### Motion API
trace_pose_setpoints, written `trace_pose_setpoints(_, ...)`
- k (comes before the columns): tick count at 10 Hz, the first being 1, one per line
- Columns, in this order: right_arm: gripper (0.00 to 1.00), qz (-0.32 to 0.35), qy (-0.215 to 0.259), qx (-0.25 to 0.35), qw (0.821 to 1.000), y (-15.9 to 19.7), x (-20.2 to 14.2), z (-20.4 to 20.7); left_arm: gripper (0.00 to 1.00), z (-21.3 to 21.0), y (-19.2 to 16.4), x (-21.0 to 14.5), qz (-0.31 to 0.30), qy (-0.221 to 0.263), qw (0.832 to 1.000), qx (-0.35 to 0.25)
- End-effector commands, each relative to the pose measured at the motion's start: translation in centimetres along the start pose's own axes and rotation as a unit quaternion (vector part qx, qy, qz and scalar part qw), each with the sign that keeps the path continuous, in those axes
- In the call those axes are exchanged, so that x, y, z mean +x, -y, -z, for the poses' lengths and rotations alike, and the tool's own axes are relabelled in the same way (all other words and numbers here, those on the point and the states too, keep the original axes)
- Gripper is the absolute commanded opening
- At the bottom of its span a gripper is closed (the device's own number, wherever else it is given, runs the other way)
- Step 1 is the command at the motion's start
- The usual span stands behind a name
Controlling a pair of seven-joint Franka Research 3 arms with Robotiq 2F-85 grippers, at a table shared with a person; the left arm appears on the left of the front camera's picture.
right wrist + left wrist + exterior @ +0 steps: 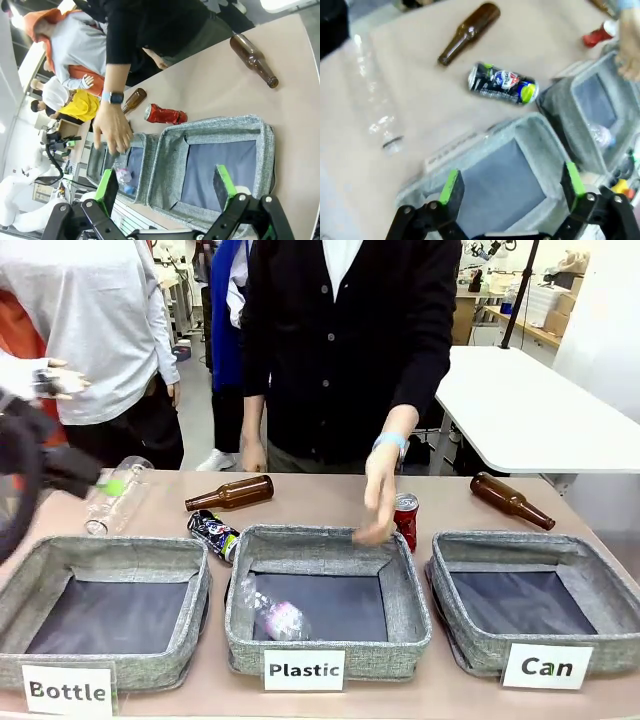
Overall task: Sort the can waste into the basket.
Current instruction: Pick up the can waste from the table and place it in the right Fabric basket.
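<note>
The Plastic basket (405, 605) sits centre, a crumpled clear bottle (275, 618) inside. At its nine o'clock, the Bottle basket (120, 556). One brown bottle (232, 494) lies at eleven o'clock, a second brown bottle (510, 499) at two, and a long clear bottle (117, 494) at ten on the tabletop (320, 502).

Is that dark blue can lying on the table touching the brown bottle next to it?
Apart. The left wrist view shows bare table between the dark can and the brown bottle.

Table (320, 505) with baskets (520, 543), bottles (232, 494), cans (213, 533)
</note>
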State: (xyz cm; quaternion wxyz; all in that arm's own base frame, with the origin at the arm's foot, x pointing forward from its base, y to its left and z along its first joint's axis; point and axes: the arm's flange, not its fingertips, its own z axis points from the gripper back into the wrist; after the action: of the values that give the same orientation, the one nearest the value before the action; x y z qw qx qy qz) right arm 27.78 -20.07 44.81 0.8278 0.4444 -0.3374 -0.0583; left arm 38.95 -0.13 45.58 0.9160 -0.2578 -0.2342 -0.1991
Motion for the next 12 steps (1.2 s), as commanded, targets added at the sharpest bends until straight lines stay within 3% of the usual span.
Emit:
trace_pose_setpoints(1,1.0,-0.012,0.01,0.01,1.0,0.2,0.3,0.0,1.0,-2.0,-2.7,-3.9,-0.028,0.033,0.999,-0.008)
trace_pose_setpoints(2,1.0,-0.012,0.01,0.01,1.0,0.2,0.3,0.0,1.0,-1.6,-2.8,-3.8,-0.027,0.043,0.999,-0.006)
trace_pose_setpoints(4,1.0,-0.012,0.01,0.01,1.0,0.2,0.3,0.0,1.0,1.9,0.0,0.0,0.011,0.025,1.0,0.014)
trace_pose_setpoints(7,1.0,-0.012,0.01,0.01,1.0,0.2,0.3,0.0,1.0,9.6,4.4,5.0,0.064,-0.032,0.987,0.147)
trace_pose_setpoints(9,1.0,-0.012,0.01,0.01,1.0,0.2,0.3,0.0,1.0,13.1,6.7,5.8,0.1,-0.07,0.976,0.183)
trace_pose_setpoints(12,1.0,-0.012,0.01,0.01,1.0,0.2,0.3,0.0,1.0,16.8,8.9,6.4,0.109,-0.065,0.962,0.241)
